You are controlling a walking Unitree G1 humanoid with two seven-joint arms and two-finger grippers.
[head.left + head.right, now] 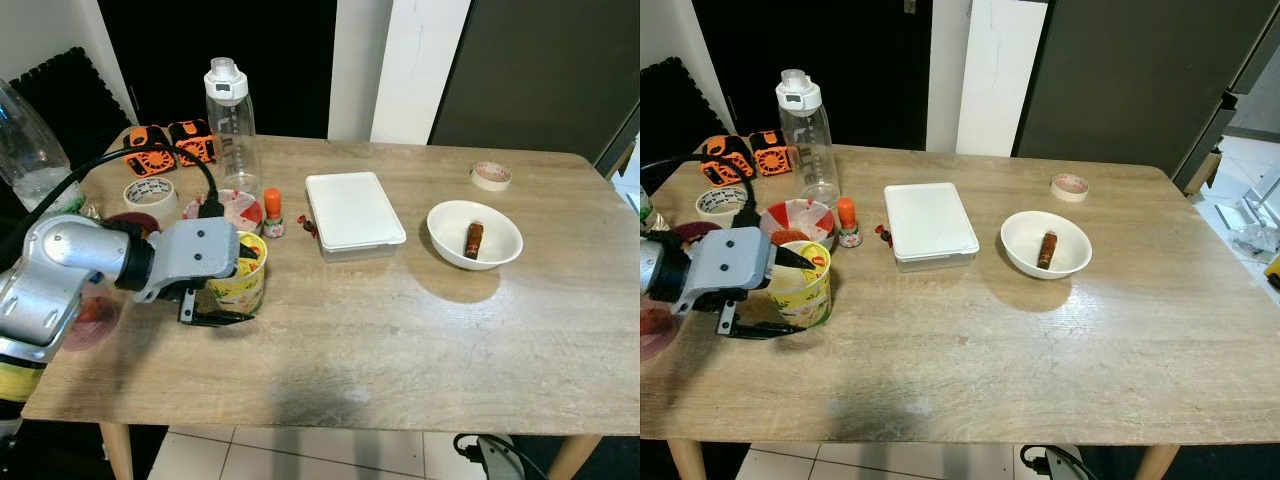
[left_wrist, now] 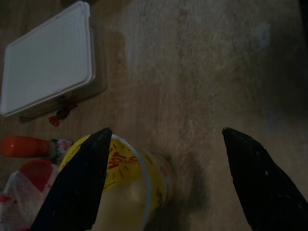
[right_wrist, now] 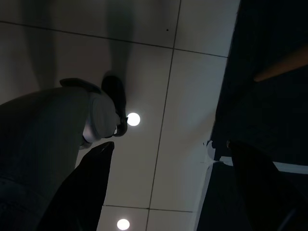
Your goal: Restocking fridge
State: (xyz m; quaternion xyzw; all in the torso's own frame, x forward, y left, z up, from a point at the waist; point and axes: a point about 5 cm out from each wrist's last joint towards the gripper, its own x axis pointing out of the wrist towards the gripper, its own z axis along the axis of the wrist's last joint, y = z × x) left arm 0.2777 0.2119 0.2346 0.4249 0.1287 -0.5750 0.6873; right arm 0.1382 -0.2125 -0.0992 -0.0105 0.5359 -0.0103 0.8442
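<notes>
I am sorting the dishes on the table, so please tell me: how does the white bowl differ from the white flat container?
The white bowl is round and open, with a brown item lying inside; the white flat container is rectangular, and a lid covers it. The bowl sits nearer the tape roll, the container nearer the small orange-capped bottle. Both are white and rest on the wooden table.

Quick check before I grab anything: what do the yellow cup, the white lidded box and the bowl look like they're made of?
Yellow cup: seemingly printed paper or thin plastic, going by its rolled white rim and label graphics. White lidded box: plastic, matte opaque lid over a translucent base. Bowl: probably glazed ceramic, since it is glossy white with a thick rim, though melamine can't be ruled out.
</notes>
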